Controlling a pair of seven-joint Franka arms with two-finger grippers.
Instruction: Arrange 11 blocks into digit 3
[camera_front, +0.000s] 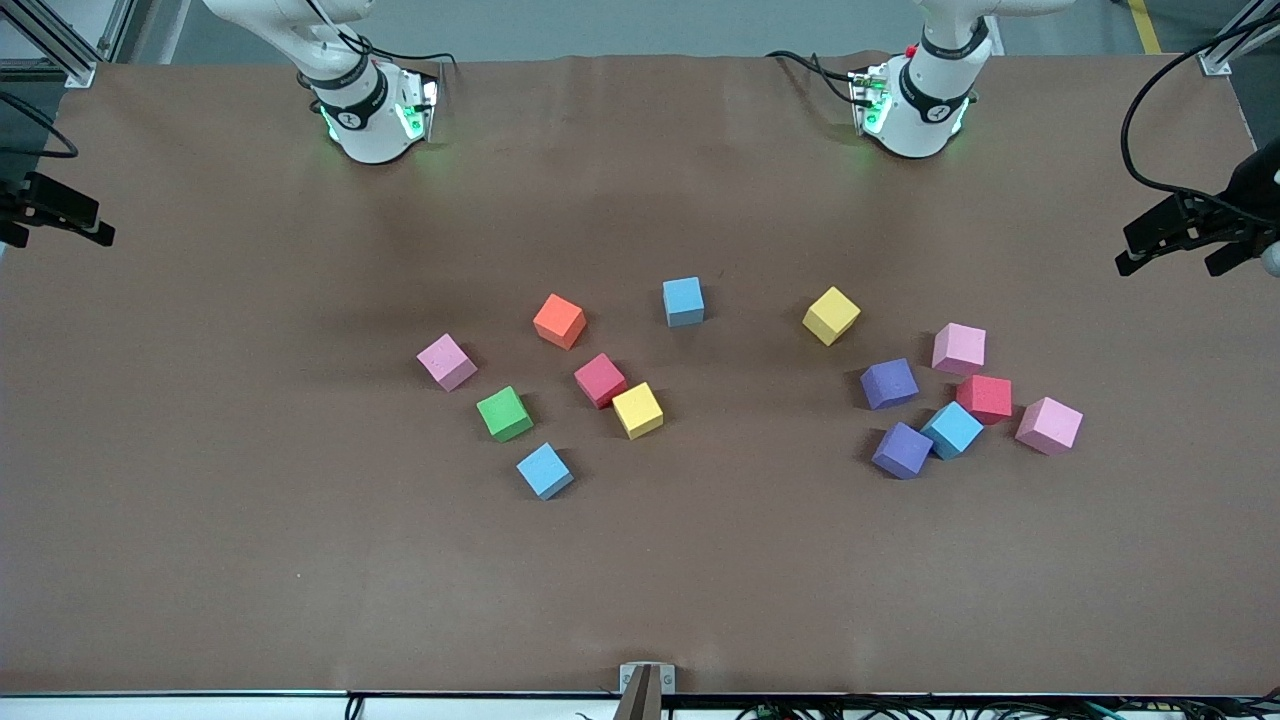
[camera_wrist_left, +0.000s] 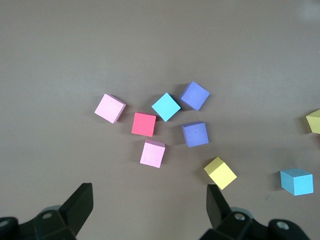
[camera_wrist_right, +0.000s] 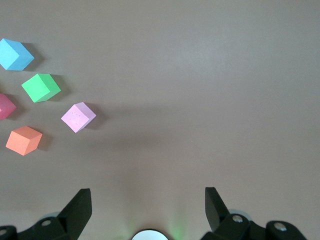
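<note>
The blocks (camera_front: 600, 380) lie scattered on the brown counter (camera_front: 250, 500) in two loose clusters, one mid-counter and one toward the left arm's end, with pink cubes (camera_front: 959, 348) mixed in and no digit formed. The left hand (camera_wrist_left: 150, 200) hangs released high above the second cluster. The right hand (camera_wrist_right: 147, 200) hangs released over bare counter near its own base.

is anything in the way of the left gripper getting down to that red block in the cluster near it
Nothing covers the red block, but it is hemmed in: a pink block beside it, a blue block touching its corner. The open left gripper has little finger room there.
</note>
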